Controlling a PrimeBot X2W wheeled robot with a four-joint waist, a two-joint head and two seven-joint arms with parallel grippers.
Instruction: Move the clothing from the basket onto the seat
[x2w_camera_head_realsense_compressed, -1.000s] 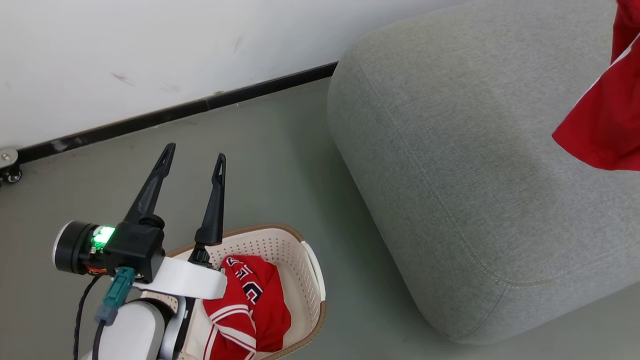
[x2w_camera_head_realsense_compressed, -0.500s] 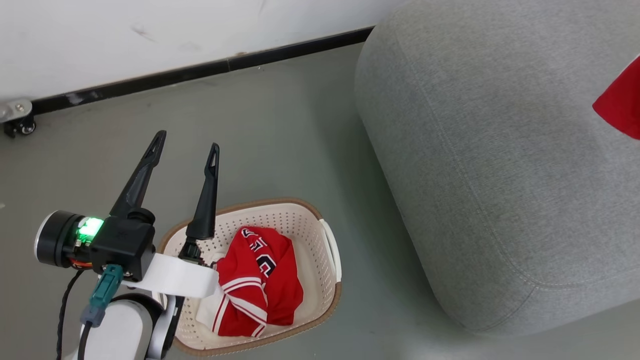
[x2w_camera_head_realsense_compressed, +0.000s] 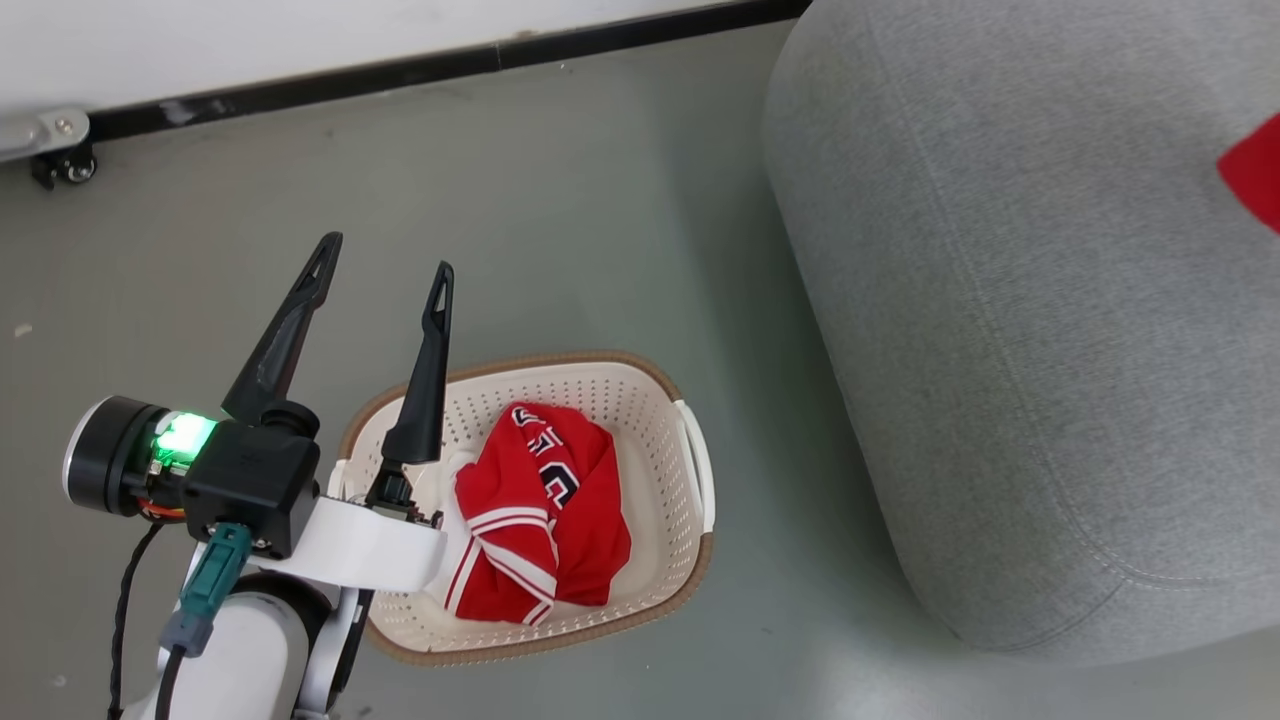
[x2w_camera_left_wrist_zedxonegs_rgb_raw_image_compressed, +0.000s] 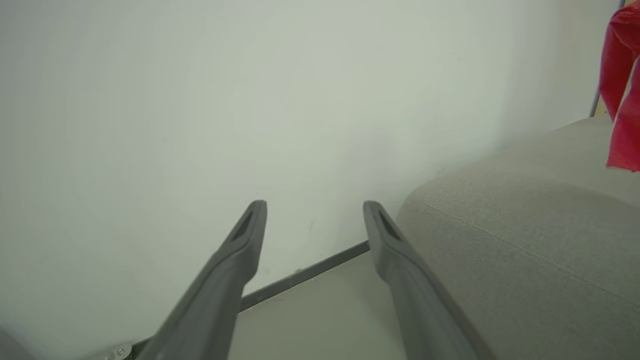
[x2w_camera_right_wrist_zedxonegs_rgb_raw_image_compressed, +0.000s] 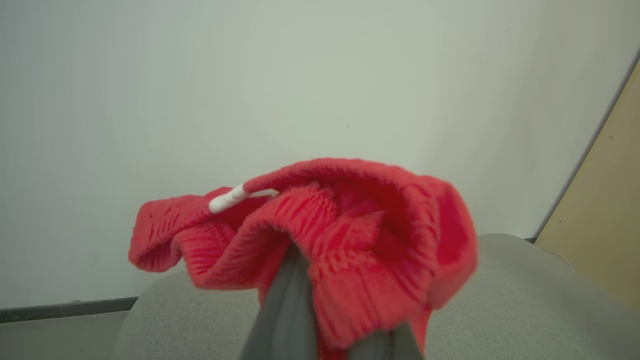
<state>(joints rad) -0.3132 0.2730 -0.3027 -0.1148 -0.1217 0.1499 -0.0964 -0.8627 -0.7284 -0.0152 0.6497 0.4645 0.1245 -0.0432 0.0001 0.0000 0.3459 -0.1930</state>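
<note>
The cream basket with a brown rim stands on the floor at lower centre, and a crumpled red jersey with white trim lies in it. My left gripper hovers open over the basket's left edge, its fingers pointing at the wall; nothing lies between them. The large grey seat fills the right side. My right gripper is shut on red shorts with a white stripe, held above the seat. A corner of the shorts shows at the right edge, and they hang at the far right.
A white wall with a black baseboard runs along the back. A small caster wheel sits at the far left by the wall. Grey floor lies between basket and seat. A tan panel stands beyond the seat.
The head camera has tilted down and turned, so the basket shows in full. Less of the red shorts shows at the right edge. The left gripper stays open.
</note>
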